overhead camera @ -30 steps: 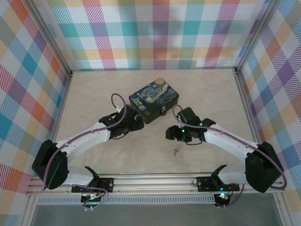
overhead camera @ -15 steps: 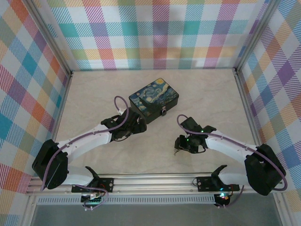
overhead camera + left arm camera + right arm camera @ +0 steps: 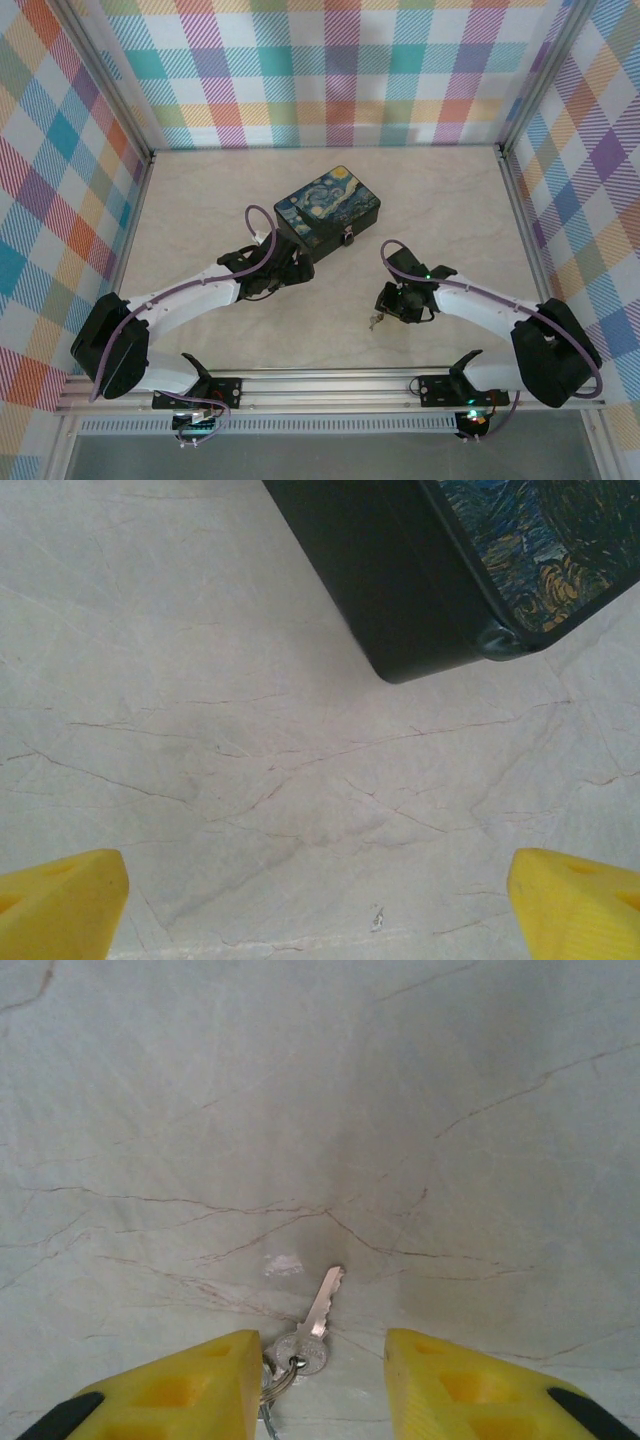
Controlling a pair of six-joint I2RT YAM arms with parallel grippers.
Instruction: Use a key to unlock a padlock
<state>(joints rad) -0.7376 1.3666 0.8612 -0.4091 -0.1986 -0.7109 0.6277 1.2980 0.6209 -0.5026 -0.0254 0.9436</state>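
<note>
The key (image 3: 318,1315) lies flat on the bench (image 3: 150,1110) between the right gripper's (image 3: 322,1370) 2 parted yellow fingers, unpinched, while the left gripper (image 3: 318,900) hangs spread wide near the starry-lidded box (image 3: 400,570).

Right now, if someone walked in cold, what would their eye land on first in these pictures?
Probably the black box with the swirly starry-night lid, sitting in the middle of the pale table against loud plaid walls. Next comes the small silver key lying flat near the front, framed by the yellow fingers of the right tool, which stand apart on either side of it.
</note>
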